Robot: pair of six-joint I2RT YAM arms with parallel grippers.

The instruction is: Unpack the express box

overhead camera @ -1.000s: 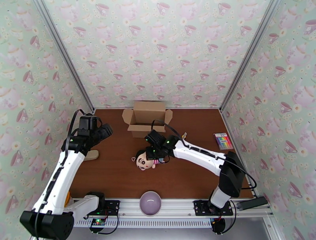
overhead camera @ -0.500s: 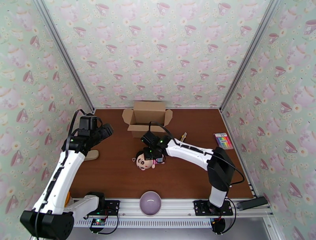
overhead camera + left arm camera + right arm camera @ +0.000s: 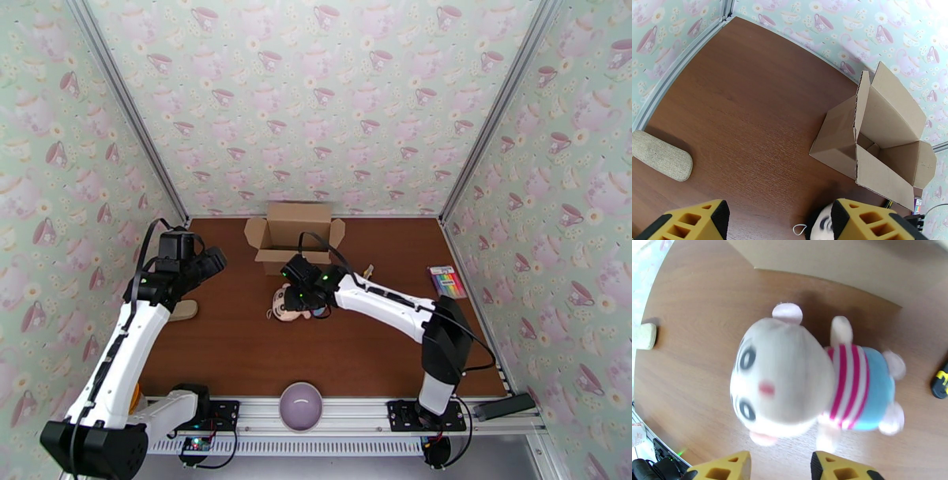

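Note:
The express box (image 3: 291, 234) stands at the back middle of the table with its flaps open; in the left wrist view the express box (image 3: 877, 136) looks hollow inside. A plush doll (image 3: 798, 384) with a pink-striped shirt lies on the table just in front of it, blurred. My right gripper (image 3: 780, 469) hovers over the doll (image 3: 278, 305), its yellow fingers (image 3: 723, 467) apart and nothing between them. At the left, my left gripper (image 3: 212, 262) hangs open above the table, well clear of the box, and its fingers (image 3: 691, 221) frame bare wood.
A beige pouch (image 3: 183, 309) lies at the left edge under the left arm. A purple bowl (image 3: 301, 405) sits on the front rail. A pack of coloured pens (image 3: 447, 282) lies at the right. A small black and yellow item (image 3: 942, 383) rests right of the doll.
The right gripper has carried the doll a little back toward the box and opened, letting the doll go. The left arm has not moved.

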